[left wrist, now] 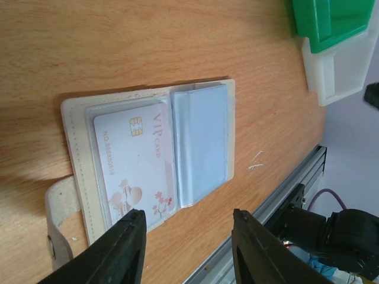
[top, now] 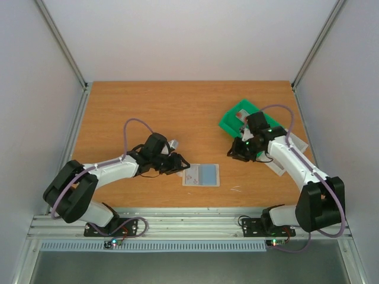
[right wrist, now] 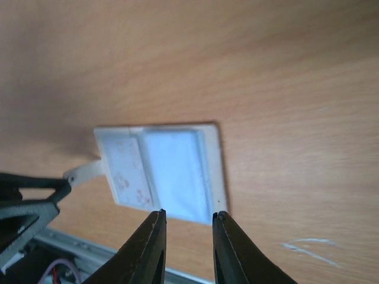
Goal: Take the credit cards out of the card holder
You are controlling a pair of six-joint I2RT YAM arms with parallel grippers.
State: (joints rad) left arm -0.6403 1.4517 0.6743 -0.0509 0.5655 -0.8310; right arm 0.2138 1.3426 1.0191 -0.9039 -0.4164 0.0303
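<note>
Pale card holder (left wrist: 148,171) lies by the tabletop's (top: 148,106) near edge; left gripper (left wrist: 188,248) and right gripper (right wrist: 186,248) are open, empty. A pinch might drag the holder, not a card (left wrist: 136,160).

card holder (right wrist: 160,171): open flat on table (right wrist: 266,71) | right hand (right wrist: 189,215): fingers apart, empty

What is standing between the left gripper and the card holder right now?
Nothing visible. The left gripper hovers with jaws apart by the tab end of the card holder, which lies open on the table. The white VIP card lies tucked under its clear sleeve.
</note>
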